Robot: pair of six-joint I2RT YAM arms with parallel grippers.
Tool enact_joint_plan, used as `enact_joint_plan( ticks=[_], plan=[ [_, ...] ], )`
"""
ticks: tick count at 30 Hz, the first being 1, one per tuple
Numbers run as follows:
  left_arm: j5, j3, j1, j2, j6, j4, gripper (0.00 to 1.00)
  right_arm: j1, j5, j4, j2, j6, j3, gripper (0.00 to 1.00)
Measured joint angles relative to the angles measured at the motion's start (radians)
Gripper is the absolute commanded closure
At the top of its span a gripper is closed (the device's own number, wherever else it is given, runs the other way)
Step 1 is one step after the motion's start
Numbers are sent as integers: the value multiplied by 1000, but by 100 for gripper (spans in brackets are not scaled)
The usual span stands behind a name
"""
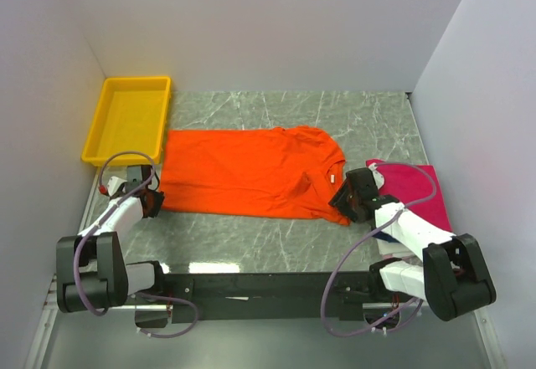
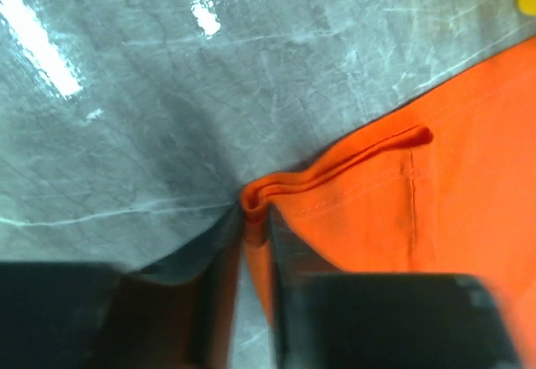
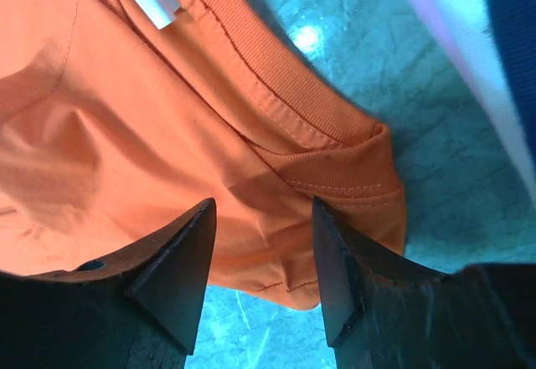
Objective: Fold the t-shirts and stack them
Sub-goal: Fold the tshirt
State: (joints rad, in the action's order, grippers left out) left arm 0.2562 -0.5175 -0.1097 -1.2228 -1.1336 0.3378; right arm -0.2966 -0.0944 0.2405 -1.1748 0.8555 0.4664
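Note:
A bright orange t-shirt (image 1: 251, 172) lies spread flat in the middle of the table, collar to the right. My left gripper (image 1: 151, 200) is at its near-left hem corner; in the left wrist view its jaws (image 2: 255, 218) pinch a bunched fold of the orange cloth (image 2: 435, 185). My right gripper (image 1: 345, 197) hovers at the near-right shoulder by the collar. In the right wrist view it (image 3: 261, 260) stands open over the orange cloth (image 3: 335, 168), gripping nothing. A folded magenta-pink t-shirt (image 1: 414, 189) lies at the right.
A yellow plastic tray (image 1: 130, 118) sits at the back left, just beyond the orange shirt's corner. In the right wrist view, a white cloth edge (image 3: 452, 26) and a navy blue one (image 3: 515, 17) show at the upper right. White walls close in three sides.

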Motion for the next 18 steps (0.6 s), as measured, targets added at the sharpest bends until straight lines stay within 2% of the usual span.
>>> enact_joint_plan(
  ticks=[2,9,18],
  plan=[
    [8,-1,0,-8,-2,4,99,11,7,4,1,0,0,43],
    [15,4,1,24,-9,50,99,27,10,97,84,0,-12,41],
    [21,24,1,260,-21,235,99,40,28,257,236,10,-29,39]
  ],
)
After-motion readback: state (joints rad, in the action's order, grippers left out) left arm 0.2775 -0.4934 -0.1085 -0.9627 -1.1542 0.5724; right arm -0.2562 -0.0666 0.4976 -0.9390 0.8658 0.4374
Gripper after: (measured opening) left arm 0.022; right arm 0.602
